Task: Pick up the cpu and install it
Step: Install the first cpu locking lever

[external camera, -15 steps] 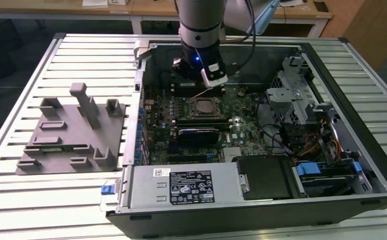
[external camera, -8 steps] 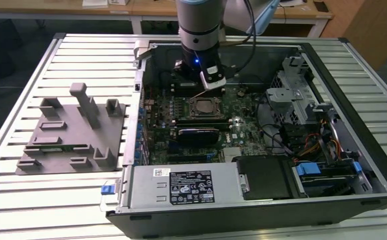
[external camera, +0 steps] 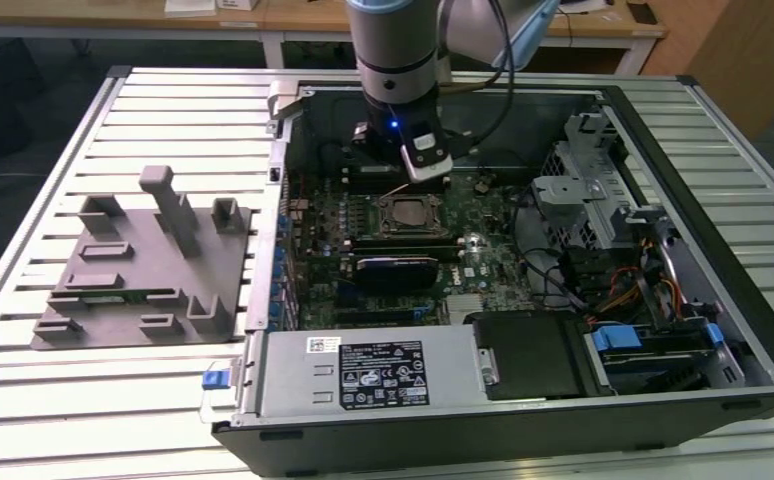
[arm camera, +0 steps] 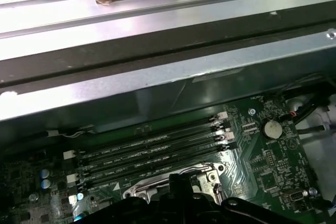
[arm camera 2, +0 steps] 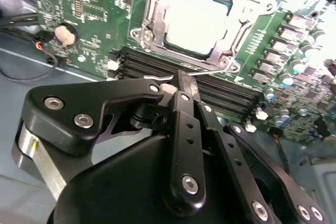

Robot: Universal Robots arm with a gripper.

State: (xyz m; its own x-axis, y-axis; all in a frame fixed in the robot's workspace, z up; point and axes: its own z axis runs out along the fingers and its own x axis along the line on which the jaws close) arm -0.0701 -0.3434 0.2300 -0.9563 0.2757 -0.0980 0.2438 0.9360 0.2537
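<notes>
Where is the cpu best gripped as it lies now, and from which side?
Likely from straight above, at two opposite edges of the cpu. It lies flat in the socket, whose metal frame rings it closely, so a side approach is blocked; only its shiny top is exposed, and the edges look hard to reach.

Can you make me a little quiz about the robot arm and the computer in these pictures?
1. True or false: the cpu already lies inside the socket frame.
2. What does the gripper hold? A) the cpu B) a cable C) nothing
3. Fill in: in the exterior view, the gray fixture blocks stand on the table at the computer case's ____ (that view's left or right).
Key: 1 true; 2 C; 3 left.
</notes>
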